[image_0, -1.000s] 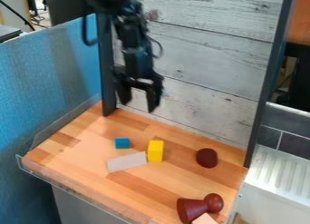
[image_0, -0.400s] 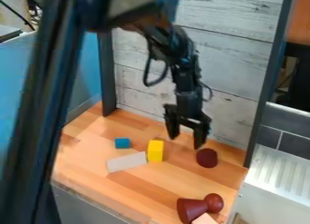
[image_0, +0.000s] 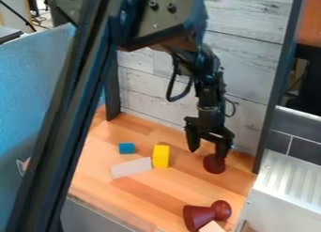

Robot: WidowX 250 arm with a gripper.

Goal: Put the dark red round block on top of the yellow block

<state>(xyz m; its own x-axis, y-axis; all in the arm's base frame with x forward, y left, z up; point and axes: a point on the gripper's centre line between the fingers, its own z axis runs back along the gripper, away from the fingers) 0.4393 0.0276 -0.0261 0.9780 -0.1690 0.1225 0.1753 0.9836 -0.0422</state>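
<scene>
The gripper hangs low over the right back part of the wooden surface with its fingers apart. Its right finger overlaps the upper part of a dark red round piece; whether they touch I cannot tell. To the left of the gripper stands a yellow block. A small blue cube lies farther left, and a pale grey flat block lies at a slant in front of it, close to the yellow block.
Near the front right edge lie a dark red cone, a red ball-shaped piece and a light wooden block. A plank wall bounds the back. The arm crosses the left side.
The gripper has moved right and down, from high near the wall to the dark red round piece. The arm has swung into the left of the view. The blocks lie as before.
</scene>
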